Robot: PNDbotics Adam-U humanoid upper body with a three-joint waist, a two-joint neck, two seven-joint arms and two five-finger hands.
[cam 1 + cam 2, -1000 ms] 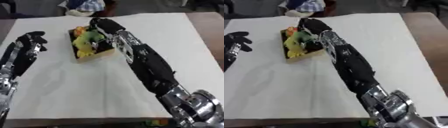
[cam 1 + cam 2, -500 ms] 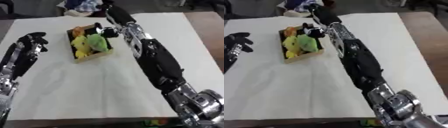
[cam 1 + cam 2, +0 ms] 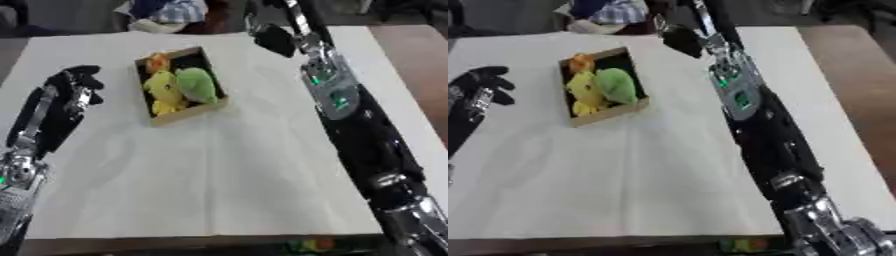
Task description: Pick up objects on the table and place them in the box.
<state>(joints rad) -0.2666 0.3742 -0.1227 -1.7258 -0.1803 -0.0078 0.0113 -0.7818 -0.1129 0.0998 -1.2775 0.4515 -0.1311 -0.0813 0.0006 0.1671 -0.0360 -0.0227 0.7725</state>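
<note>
A shallow cardboard box (image 3: 207,105) sits askew on the white table, left of the middle. Inside lie a yellow plush toy (image 3: 163,90), a green one (image 3: 198,84) and a small orange one (image 3: 157,62). My right arm (image 3: 337,100) rises from the lower right to the far edge. Its dark, blurred hand (image 3: 273,39) hangs above the table, beyond and to the right of the box, touching nothing that I can see. My left hand (image 3: 75,84) is held open above the table left of the box, holding nothing.
The white cloth (image 3: 219,180) covers the table. Past its far edge lies a bundle of blue and white fabric (image 3: 605,11). The brown tabletop (image 3: 850,65) shows at the right. Small coloured bits (image 3: 306,245) lie at the near edge.
My right hand, over the box a second ago, has lifted and pulled back towards the far edge. The toys stay in the box. The left hand has not moved.
</note>
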